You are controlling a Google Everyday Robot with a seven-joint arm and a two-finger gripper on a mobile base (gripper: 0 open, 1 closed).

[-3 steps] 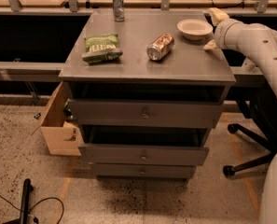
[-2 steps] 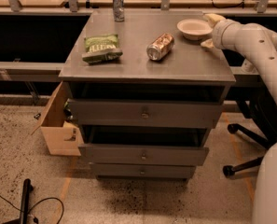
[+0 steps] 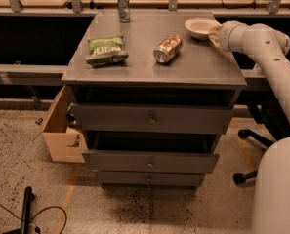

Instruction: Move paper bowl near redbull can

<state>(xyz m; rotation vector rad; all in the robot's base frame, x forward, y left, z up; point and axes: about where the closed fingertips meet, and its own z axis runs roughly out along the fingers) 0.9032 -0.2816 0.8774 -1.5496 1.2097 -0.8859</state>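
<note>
White pincer (image 3: 214,33) seemingly touches one paper bowl (image 3: 199,27).

matt paper bowl (image 3: 201,27), metal redbull can (image 3: 123,5), end effector (image 3: 214,34) @ bowl's R rim

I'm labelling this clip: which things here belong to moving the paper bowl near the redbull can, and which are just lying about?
Job: paper bowl, back right; redbull can, back left; gripper, at the bowl's right rim.
Lying about: chip bag; tipped silver can.
</note>
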